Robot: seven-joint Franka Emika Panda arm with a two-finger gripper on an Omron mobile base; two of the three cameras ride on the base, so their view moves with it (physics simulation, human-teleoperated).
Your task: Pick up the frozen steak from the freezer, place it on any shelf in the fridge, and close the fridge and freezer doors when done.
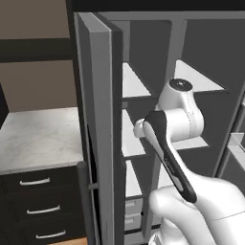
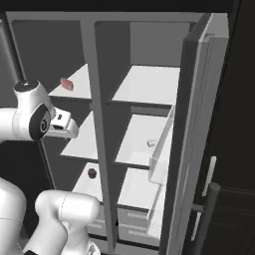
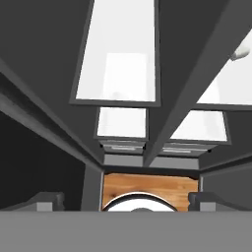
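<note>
Up on the top shelf [image 2: 79, 84] of the freezer [image 2: 55, 50], the narrower left compartment, the frozen steak [image 2: 66, 83] lies flat as a small pinkish slab near the shelf's left side, apart from everything else and untouched, so the pickup is not yet begun. Lower in the same compartment a dark red ball [image 2: 92, 173] sits on another shelf, and across the grey divider [image 2: 97, 129] a tiny white lump [image 2: 151, 143] rests on a middle shelf of the fridge [image 2: 144, 74]; neither is the target. Both doors stand swung out: the freezer door [image 1: 98, 119] edge-on at the left of the left base view, the fridge door [image 2: 196, 139] at the right with its tray bin [image 2: 162, 149] facing inward, which leaves both compartments open for reaching in and for the transfer later. The arm [image 1: 179, 115] is raised in front of the unit at about mid-shelf level, below the steak. In the hand view the gripper [image 3: 125, 201] has its fingertips [image 3: 47, 201] spread wide at the bottom corners with nothing between them, and it looks down along the shelf fronts toward the drawers [image 3: 123, 145] and the wooden floor [image 3: 150, 186]; my guess is that the wide spread is readiness for the flat slab, and that the hand must climb and turn inward to reach it
</note>
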